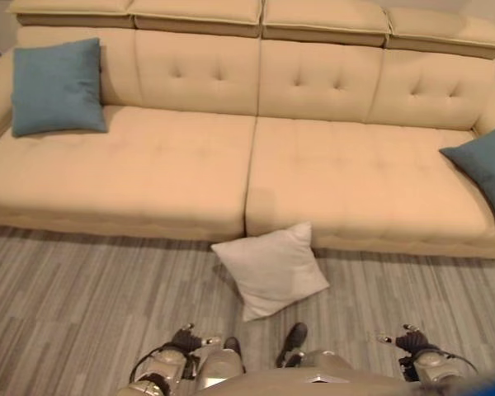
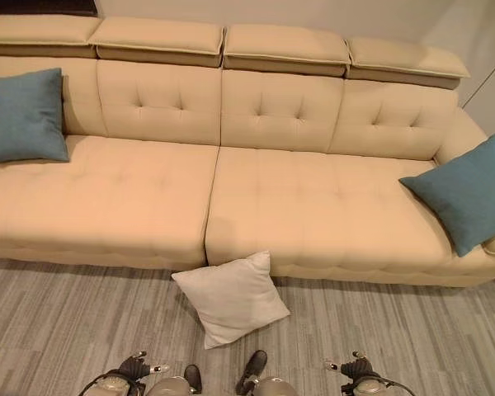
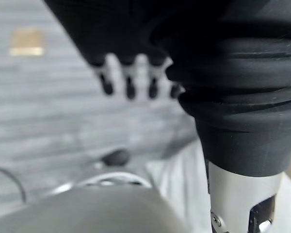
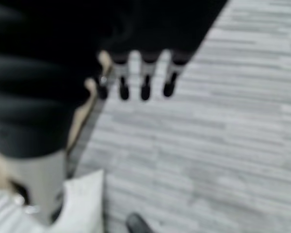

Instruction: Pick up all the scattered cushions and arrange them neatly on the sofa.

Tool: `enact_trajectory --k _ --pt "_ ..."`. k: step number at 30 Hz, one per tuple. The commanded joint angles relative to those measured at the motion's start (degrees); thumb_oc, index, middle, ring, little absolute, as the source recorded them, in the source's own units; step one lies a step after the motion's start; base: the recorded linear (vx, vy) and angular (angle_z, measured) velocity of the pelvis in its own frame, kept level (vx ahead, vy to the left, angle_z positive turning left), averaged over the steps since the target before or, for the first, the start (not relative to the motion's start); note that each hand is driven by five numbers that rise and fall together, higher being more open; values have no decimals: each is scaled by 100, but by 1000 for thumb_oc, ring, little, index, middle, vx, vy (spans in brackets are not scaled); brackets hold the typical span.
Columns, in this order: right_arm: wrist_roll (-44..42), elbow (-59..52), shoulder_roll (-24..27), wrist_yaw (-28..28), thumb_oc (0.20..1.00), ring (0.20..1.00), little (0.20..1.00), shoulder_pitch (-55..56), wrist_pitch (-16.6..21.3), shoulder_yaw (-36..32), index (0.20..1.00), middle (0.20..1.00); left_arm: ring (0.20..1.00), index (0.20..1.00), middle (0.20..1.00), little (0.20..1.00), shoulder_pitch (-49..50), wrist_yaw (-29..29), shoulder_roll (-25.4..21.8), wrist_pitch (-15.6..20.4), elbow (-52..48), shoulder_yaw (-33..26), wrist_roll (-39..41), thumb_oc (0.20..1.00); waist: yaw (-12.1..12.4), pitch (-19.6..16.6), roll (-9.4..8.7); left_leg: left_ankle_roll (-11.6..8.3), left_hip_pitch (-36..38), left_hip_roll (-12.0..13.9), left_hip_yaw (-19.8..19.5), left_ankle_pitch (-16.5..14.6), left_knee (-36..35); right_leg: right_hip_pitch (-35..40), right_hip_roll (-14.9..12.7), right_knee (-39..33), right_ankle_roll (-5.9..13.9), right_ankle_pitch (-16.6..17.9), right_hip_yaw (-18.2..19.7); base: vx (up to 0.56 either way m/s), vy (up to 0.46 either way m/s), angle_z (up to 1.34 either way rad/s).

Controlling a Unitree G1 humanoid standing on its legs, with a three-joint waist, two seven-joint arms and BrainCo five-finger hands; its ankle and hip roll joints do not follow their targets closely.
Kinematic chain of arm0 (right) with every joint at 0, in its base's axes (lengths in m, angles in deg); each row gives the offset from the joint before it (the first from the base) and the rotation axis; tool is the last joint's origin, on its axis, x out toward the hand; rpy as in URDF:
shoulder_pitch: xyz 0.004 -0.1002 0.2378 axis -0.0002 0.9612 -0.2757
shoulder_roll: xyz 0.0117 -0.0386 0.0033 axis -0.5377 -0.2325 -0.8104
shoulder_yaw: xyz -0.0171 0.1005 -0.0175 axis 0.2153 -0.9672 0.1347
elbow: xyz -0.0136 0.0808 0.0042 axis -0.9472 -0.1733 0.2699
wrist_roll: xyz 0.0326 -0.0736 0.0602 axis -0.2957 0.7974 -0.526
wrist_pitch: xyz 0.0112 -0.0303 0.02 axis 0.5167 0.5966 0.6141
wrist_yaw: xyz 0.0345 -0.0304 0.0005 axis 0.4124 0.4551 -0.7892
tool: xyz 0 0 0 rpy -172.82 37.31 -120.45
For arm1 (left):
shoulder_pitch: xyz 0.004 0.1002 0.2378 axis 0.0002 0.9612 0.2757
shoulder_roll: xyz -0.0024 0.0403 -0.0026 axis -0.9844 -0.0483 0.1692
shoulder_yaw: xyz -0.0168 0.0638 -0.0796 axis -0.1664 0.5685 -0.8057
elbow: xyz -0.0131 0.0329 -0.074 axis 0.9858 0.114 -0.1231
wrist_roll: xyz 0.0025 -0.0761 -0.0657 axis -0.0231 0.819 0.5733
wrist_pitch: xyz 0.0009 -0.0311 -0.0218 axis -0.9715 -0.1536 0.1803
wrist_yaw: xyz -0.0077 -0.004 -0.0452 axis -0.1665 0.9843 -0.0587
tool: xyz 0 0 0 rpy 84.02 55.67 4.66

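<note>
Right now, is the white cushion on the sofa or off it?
Off: the white cushion lies on the floor, leaning against the sofa front.

Both arms down at the near edge, one each side. Left hand [image 3: 131, 80] hangs low on the left, fingers [image 3: 106, 83] straight in a row, holding nothing. Right hand [image 4: 140, 77] low on the right, same pose: fingers [image 4: 145, 88] straight, loose, nothing in them, touching nothing.
</note>
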Motion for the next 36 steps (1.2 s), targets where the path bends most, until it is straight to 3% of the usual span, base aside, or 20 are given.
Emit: enact_trajectory --k 1,2,4,7,8,10,13,18,24,25,29,31,32,36 --pt "23 42 61 -50 1000 1000 1000 -183 67 -90 1000 1000 1000 1000 1000 1000 -57 -41 -81 46 69 -148 74 1000 180 -51 -36 -224 49 -179 -314 339 -245 702 -284 -778 408 475 243 4 90 31" --pt "23 42 61 -50 1000 1000 1000 -183 67 -90 1000 1000 1000 1000 1000 1000 -57 -41 -81 46 69 -148 74 1000 180 -51 -36 -224 49 -179 -314 339 -245 702 -284 -778 408 475 243 6 197 15" --pt "82 -20 41 -53 1000 1000 1000 -254 85 -46 1000 1000 1000 1000 1000 1000 -42 -51 -102 59 107 -201 108 1000 256 27 7 -115 128 -272 -506 316 -342 516 -470 -112 443 406 284 -10 188 10" --pt "62 -58 30 -70 1000 1000 1000 -340 101 -29 1000 1000 1000 1000 1000 1000 -91 -83 -174 72 95 -205 150 1000 210 136 47 -38 137 -306 -669 309 -314 260 -512 452 453 388 622 -3 94 19" --pt "-17 -69 11 -51 1000 1000 1000 -392 123 -15 1000 1000 1000 1000 1000 1000 -146 -92 -243 117 82 -187 180 1000 79 186 61 -15 166 -358 -919 326 -324 49 -210 606 436 319 1380 51 35 42" --pt "-4 -46 33 -35 1000 1000 1000 -397 126 43 1000 1000 1000 1000 1000 1000 -153 -106 -270 154 91 -166 171 1000 8 120 69 -52 177 -373 -1108 355 -386 3 -66 236 404 281 1919 106 -13 62" --pt "9 -37 68 -24 1000 1000 1000 -425 117 95 1000 1000 1000 1000 1000 1000 -174 -114 -302 172 98 -143 188 1000 -79 107 64 -93 257 -385 -1351 308 -402 -130 0 -230 444 509 2485 142 -87 73" --pt "135 -42 47 2 1000 1000 1000 -406 93 185 1000 1000 1000 1000 1000 1000 -157 -150 -282 157 196 -197 198 1000 -92 39 42 -219 370 -272 -1471 293 -427 63 -52 -517 465 536 2263 93 -117 54" --pt "145 -154 254 -88 1000 1000 1000 -344 120 126 1000 1000 1000 1000 1000 1000 -253 -167 -265 171 6 -150 377 1000 -102 -3 97 -468 244 -10 -1712 551 -592 280 41 -584 305 324 1744 50 -187 51" --pt "166 -177 427 -156 1000 1000 1000 -335 138 72 1000 1000 1000 1000 1000 1000 -330 -220 -321 210 -237 -193 539 1000 -92 -30 94 -519 252 48 -1805 613 -657 361 70 -603 272 264 1575 112 -236 63" --pt "-38 -1270 1507 -325 1000 1000 1000 -149 268 -668 1000 1000 1000 1000 1000 1000 -278 -494 -848 520 -1780 -672 1327 1000 -171 -60 76 -587 247 91 -1798 648 -682 433 105 -685 278 258 1491 41 -62 27" --pt "-46 -1551 1686 -349 1000 1000 1000 -71 284 -843 1000 1000 1000 1000 1000 1000 -190 -539 -920 591 -2124 -791 1461 1000 -182 -70 79 -590 251 90 -1781 640 -682 454 107 -714 290 272 1491 15 12 -5" --pt "-13 -2293 2053 -414 1000 1000 1000 158 349 -1283 1000 1000 1000 1000 1000 1000 26 -633 -1062 727 -2909 -1102 1730 1000 -210 -94 78 -592 272 81 -1743 620 -682 489 93 -765 319 303 1499 22 21 -6" --pt "29 -2819 2297 -382 1000 1000 1000 338 379 -1634 1000 1000 1000 1000 1000 1000 293 -661 -1124 768 -3507 -1415 1851 1000 -231 -170 81 -573 337 41 -1677 543 -682 588 78 -902 370 374 1542 49 46 -18"
